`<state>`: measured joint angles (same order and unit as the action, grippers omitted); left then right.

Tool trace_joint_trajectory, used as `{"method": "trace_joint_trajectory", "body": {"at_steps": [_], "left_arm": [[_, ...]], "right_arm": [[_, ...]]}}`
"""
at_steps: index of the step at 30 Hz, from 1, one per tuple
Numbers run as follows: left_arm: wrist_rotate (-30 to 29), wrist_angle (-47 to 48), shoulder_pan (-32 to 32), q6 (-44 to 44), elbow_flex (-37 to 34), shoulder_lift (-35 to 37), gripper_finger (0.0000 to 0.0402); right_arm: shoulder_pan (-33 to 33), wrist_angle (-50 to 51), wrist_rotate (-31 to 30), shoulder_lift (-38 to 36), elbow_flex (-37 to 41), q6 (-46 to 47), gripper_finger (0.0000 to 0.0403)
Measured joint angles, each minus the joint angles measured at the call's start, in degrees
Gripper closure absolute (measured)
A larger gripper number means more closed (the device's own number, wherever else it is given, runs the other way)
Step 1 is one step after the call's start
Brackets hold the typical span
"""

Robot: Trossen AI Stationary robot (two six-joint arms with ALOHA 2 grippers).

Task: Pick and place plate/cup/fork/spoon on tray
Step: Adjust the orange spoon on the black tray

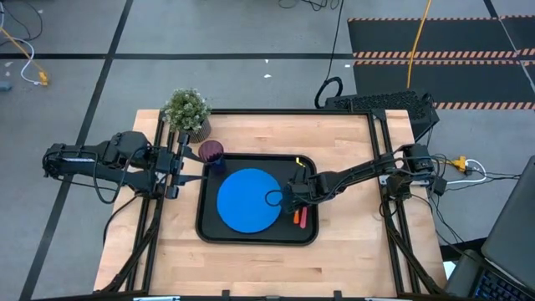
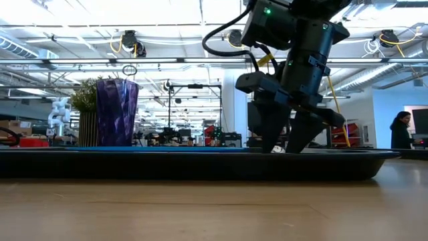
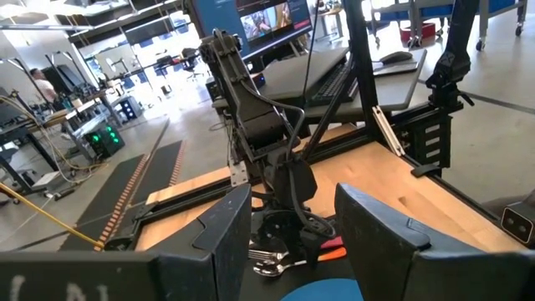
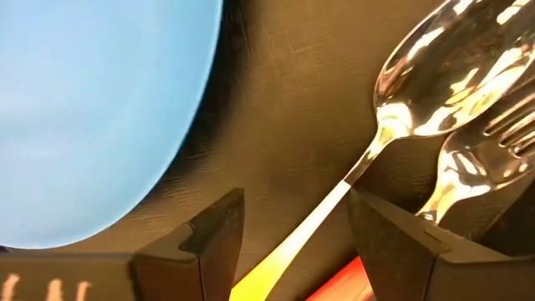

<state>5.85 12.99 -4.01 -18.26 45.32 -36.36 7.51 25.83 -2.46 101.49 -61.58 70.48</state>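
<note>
High view: the tray (image 1: 203,227) is carrying the plate (image 1: 248,201) at its centre, the cup (image 1: 211,152) at the tray corner nearest the plant (image 1: 186,110), and the spoon (image 1: 295,217) and fork (image 1: 303,216) side by side in the strip beyond the plate. The right gripper (image 1: 292,199) is hanging over that strip; the left gripper (image 1: 177,174) is waiting just off the tray's edge, jaws parted and empty.

Low view: the right gripper (image 2: 282,146) is sitting low, nearly at the tray (image 2: 200,164) floor, cup (image 2: 116,112) upright at the far end.

Left wrist view: cutlery lying under the right gripper (image 3: 288,238).

Right wrist view: jaws spread, spoon (image 4: 393,117) handle running between them, apparently released; fork (image 4: 476,159) touching it alongside.

Judgement: everything seems placed. To finish well, lift straight up, jaws wide, so no finger drags the spoon against the fork.
</note>
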Motion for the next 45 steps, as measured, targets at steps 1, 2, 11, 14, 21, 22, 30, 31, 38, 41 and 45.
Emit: {"method": "trace_joint_trajectory", "body": {"at_steps": [1,2,11,14,21,22,30,31,38,41,45], "left_arm": [[0.0,0.0,0.0,0.0,0.0,0.0,0.0224],[0.01,0.02,0.01,0.0,0.0,0.0,0.0224],[0.02,0.02,0.0,0.0,0.0,0.0,0.0224],[0.02,0.02,0.0,0.02,0.0,0.0,0.0224],[0.02,0.02,0.0,0.02,0.0,0.0,0.0224],[0.02,0.02,0.02,0.02,0.0,0.0,0.0224],[0.02,0.02,0.0,0.02,0.0,0.0,0.0224],[0.02,0.02,0.0,0.02,0.0,0.0,0.0224],[0.02,0.02,0.01,0.04,0.0,0.0,0.0224],[0.02,0.02,0.02,0.04,0.0,0.0,0.0224],[0.02,0.02,0.01,0.02,0.0,0.0,0.0224]], "right_arm": [[-0.01,-0.2,0.01,0.0,0.0,-0.13,0.02],[-0.02,-0.42,0.02,0.0,0.0,-0.17,0.02],[-0.04,-1.44,0.04,-0.02,0.0,-0.7,0.02],[-0.07,-1.65,0.02,-0.07,0.0,-0.7,0.02],[-0.07,-2.69,0.0,-0.09,0.0,-1.13,0.02],[-0.07,-2.86,0.0,-0.09,-0.01,-1.12,0.02],[-0.07,-3.14,-0.2,-0.09,-0.02,-1.14,0.02],[-0.08,-3.1,-0.21,-0.09,-0.02,-1.17,0.02],[-0.8,-0.37,-0.35,-0.09,-0.02,-1.95,0.02],[-1.59,-0.34,-0.45,-0.11,-0.02,-3.22,0.02],[-2.53,-0.75,-0.58,-0.11,-0.02,-4.17,0.02]]}}
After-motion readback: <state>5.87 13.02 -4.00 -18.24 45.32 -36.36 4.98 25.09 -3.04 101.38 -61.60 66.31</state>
